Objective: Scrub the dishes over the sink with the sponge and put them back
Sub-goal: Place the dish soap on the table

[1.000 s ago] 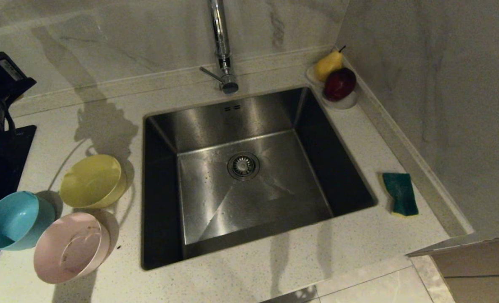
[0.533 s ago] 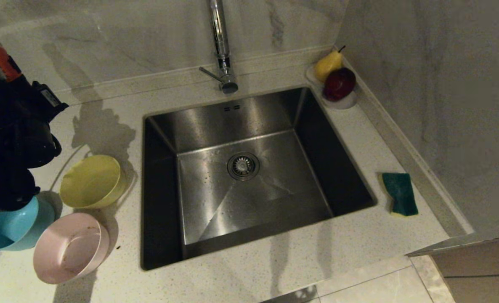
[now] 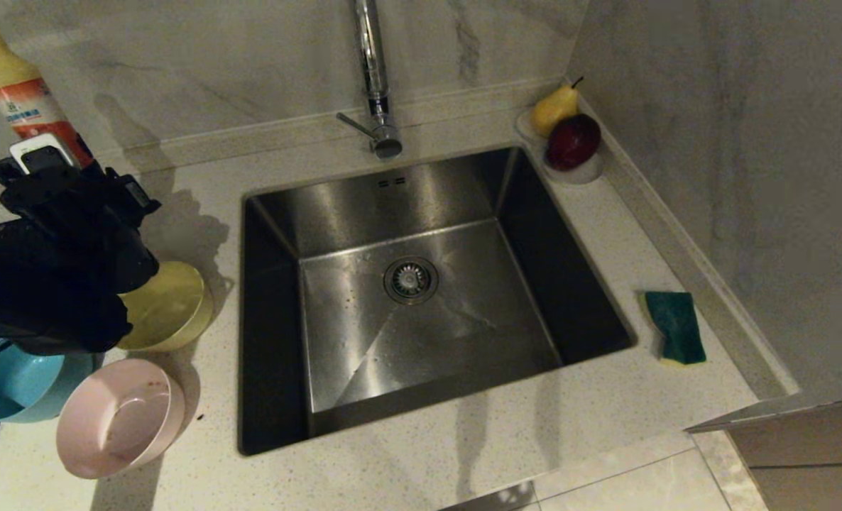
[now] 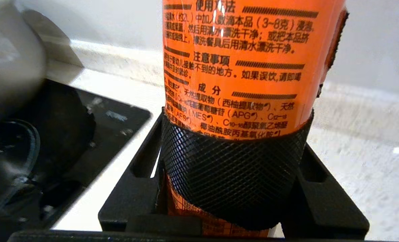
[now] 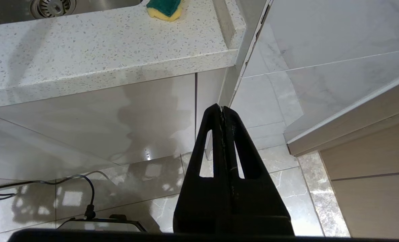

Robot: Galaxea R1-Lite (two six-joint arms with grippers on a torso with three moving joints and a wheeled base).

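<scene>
Three bowls stand on the counter left of the sink point(image 3: 364, 341): yellow point(image 3: 172, 305), light blue point(image 3: 9, 387), and pink with brown smears point(image 3: 119, 419). My left arm reaches over them and hides part of the yellow and blue ones. My left gripper point(image 3: 62, 167) point(image 4: 233, 134) is shut on an orange dish-soap bottle point(image 3: 23, 99) point(image 4: 243, 60), which it holds tilted above the counter, with a black mesh band between the fingers. The sponge point(image 3: 675, 326) point(image 5: 164, 7) lies green face up on the counter right of the sink. My right gripper point(image 5: 221, 109) hangs shut out past the front counter edge.
A tall chrome tap point(image 3: 373, 78) stands behind the sink. A white dish with a pear and a red apple point(image 3: 566, 135) sits in the back right corner. A black hob point(image 4: 85, 134) lies at the far left. Walls close the back and right.
My left arm has come in from the left edge, carrying the soap bottle down and to the right. It now covers part of the yellow and blue bowls. The right arm has not moved.
</scene>
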